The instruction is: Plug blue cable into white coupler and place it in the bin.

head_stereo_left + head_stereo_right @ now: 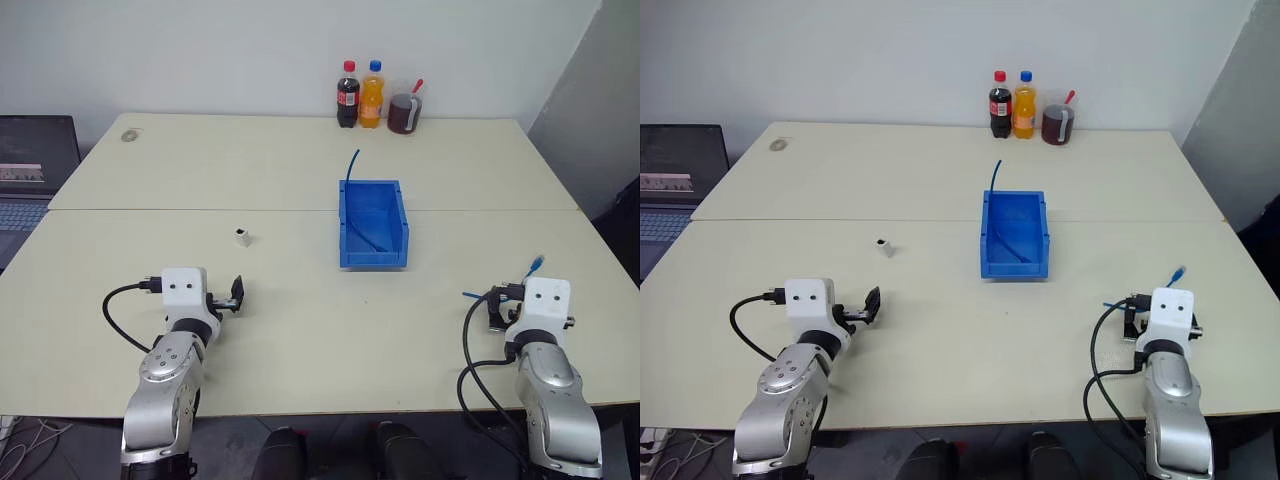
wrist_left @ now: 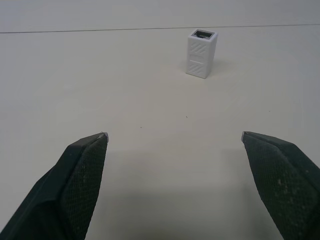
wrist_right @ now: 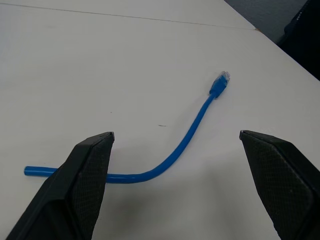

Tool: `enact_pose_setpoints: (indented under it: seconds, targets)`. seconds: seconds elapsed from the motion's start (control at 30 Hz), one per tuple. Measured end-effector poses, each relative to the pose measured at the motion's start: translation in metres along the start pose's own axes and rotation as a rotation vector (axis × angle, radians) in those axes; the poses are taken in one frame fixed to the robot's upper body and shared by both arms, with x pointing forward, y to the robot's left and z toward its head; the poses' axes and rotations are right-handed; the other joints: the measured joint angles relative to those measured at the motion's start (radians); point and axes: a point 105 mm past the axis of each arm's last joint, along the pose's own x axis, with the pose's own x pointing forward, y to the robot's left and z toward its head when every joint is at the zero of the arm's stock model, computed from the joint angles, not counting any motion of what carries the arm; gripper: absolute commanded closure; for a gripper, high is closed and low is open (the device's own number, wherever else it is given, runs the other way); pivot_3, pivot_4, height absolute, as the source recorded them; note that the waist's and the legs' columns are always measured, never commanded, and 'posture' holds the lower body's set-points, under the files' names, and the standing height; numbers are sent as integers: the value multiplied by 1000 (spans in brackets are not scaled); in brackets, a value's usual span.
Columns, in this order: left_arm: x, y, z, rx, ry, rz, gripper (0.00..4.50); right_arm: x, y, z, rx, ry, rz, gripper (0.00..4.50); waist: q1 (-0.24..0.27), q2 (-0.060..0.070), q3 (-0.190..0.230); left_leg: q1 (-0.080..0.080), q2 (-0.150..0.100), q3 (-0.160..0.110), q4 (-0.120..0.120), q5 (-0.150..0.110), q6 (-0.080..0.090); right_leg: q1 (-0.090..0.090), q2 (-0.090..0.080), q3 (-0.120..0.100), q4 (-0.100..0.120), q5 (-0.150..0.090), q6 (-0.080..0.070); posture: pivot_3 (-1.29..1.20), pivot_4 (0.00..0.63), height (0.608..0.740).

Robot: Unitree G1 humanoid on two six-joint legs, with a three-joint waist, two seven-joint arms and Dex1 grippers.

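The white coupler [image 1: 243, 236] stands upright on the cream table, ahead of my left gripper [image 1: 231, 297] and apart from it; the left wrist view has the coupler [image 2: 201, 53] beyond the wide-open fingers [image 2: 82, 165]. The blue cable [image 3: 190, 135] lies curved on the table just ahead of my open right gripper [image 3: 176, 133], its plug [image 1: 537, 264] pointing away from me. My right hand hides part of it in the head views. The blue bin [image 1: 372, 258] sits mid-table with a darker blue cable [image 1: 352, 165] rising out of its far end.
Two bottles, cola [image 1: 347, 95] and orange [image 1: 371, 95], and a jug of dark liquid [image 1: 404, 112] stand at the table's far edge. A laptop [image 1: 35, 160] sits off the table at the left. A seam [image 1: 200, 209] crosses the tabletop.
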Motion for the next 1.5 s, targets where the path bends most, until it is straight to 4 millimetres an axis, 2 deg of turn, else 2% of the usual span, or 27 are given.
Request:
enact_pose_setpoints:
  seconds: [1.23, 1.37, 1.47, 1.5]
  targets:
    - [2, -7, 4, -20, -12, -45, 0, 0, 0, 0, 6, -1, 4, 234, 0, 0, 0, 0, 0, 0, 0, 0, 0, 0, 0, 0, 0, 0, 0, 0, 150, 740]
    - [8, -24, 20, 0, -53, -161, 0, 1, -7, 1, 5, -4, -17, 234, 1, 0, 0, 0, 0, 0, 0, 0, 0, 0, 0, 0, 0, 0, 0, 0, 150, 740]
    - [12, -55, 43, 95, -103, -366, 0, 1, -8, 3, 4, -10, -21, 234, 1, 0, 0, 0, -1, 0, 0, 0, 0, 0, 0, 0, 0, 0, 0, 0, 150, 740]
    - [12, -73, 54, 125, -127, -473, 0, 2, -8, 5, 5, -16, -19, 234, 2, 0, 0, 0, -1, 0, 0, 0, 0, 0, 0, 0, 0, 0, 0, 0, 150, 740]
